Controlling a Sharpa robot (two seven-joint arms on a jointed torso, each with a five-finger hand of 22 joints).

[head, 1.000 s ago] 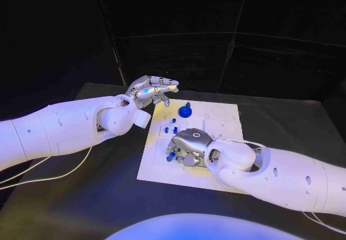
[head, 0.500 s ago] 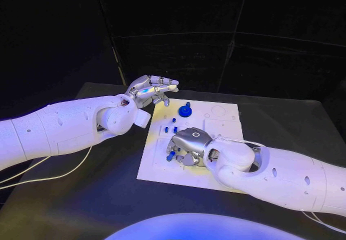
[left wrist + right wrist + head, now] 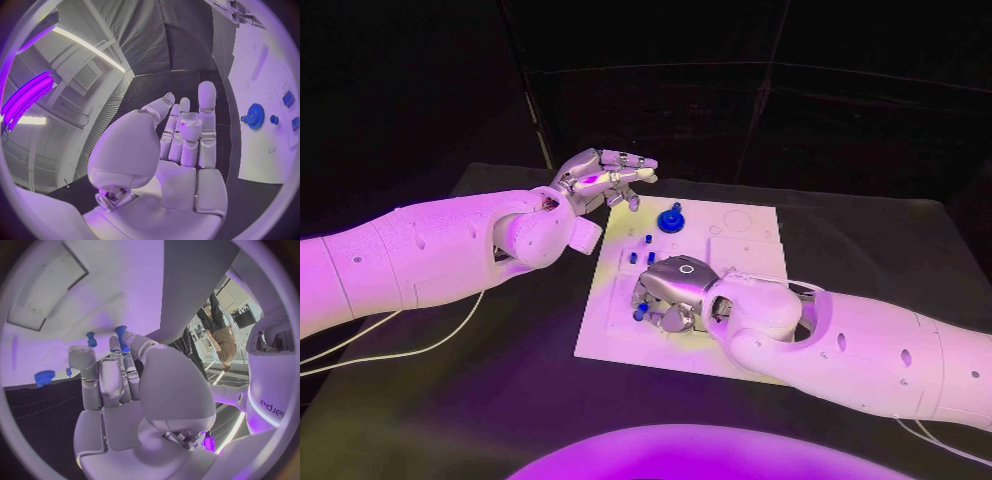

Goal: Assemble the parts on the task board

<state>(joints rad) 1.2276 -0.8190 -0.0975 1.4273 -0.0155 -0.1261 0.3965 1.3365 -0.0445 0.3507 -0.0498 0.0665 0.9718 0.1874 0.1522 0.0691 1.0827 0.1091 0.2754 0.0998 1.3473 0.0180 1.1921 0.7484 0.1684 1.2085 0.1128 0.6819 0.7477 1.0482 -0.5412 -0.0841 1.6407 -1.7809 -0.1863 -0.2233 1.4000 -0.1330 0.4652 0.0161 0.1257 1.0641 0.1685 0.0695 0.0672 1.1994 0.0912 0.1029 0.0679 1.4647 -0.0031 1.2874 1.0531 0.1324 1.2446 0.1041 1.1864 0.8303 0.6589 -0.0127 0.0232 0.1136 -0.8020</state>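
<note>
Head view: the right hand (image 3: 672, 293) rests low on the white task board (image 3: 733, 245), fingers curled among small blue parts (image 3: 640, 311); whether it holds one is unclear. Farther back, a blue gear (image 3: 674, 221). The left hand (image 3: 600, 180) hovers empty, fingers loosely spread.

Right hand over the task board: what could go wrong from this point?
1. The right robot hand sits low over the task board, fingers among small blue pegs; a sideways move could knock some over.
2. In the head view that hand hides what lies beneath it, so a poor hold or misalignment could go unseen.
3. The left robot hand hangs open off the board's far left corner, near the blue gear; a reach in could crowd both hands.
</note>
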